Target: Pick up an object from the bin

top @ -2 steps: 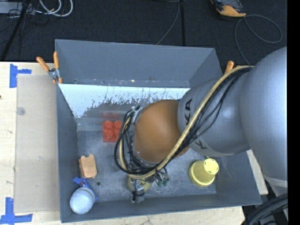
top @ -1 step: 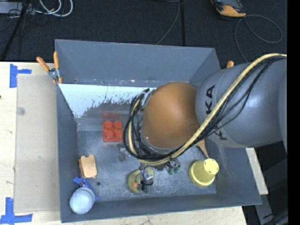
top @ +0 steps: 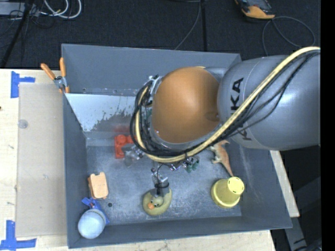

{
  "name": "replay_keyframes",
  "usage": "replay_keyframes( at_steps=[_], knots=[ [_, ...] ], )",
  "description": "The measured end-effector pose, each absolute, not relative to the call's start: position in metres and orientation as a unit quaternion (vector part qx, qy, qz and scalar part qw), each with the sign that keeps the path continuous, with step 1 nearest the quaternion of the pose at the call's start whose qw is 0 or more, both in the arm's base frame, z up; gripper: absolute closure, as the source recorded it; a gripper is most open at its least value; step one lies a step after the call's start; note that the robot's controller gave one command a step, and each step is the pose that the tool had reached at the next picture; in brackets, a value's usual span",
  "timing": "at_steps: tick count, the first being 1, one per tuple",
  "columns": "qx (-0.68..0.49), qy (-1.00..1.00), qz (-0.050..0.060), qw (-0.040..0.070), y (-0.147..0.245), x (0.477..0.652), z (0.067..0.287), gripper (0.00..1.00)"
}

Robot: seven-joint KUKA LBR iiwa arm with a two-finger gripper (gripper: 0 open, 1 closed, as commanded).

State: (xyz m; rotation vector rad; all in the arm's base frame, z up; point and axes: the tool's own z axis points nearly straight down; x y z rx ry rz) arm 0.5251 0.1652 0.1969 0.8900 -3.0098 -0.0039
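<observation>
Gripper (top: 160, 186) down at yellowish round thing (top: 156, 204), near side of bin (top: 104, 69). Opening impossible to tell. "KA" lettering (top: 236, 90) readable on grey arm (top: 285, 106).

Six loose things can be counted in the bin (top: 104, 61), one of each kind. One olive-yellow round thing (top: 156, 204) lies right under the gripper (top: 160, 187). One yellow cup (top: 227, 192) sits to the gripper's right as the view shows it. One slim orange figure (top: 225, 160) lies above that cup, partly under the arm. One red block (top: 122, 146) lies up and to the left of the gripper. One tan-orange slab (top: 98, 185) lies to its left. One white ball with a blue part (top: 91, 223) lies farther left and lower, in the corner.
</observation>
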Motion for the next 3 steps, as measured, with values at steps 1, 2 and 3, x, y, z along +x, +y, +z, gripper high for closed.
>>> replay_keyframes(
  at_steps=[1, 2, 3],
  knots=[
    [0.299, -0.954, -0.001, -0.003, 0.149, 0.509, 0.176, 0.0],
    [0.3, -0.954, -0.001, 0.004, 0.139, 0.492, 0.141, 0.0],
    [0.336, -0.942, -0.001, -0.001, 0.124, 0.493, 0.113, 0.0]
  ],
)
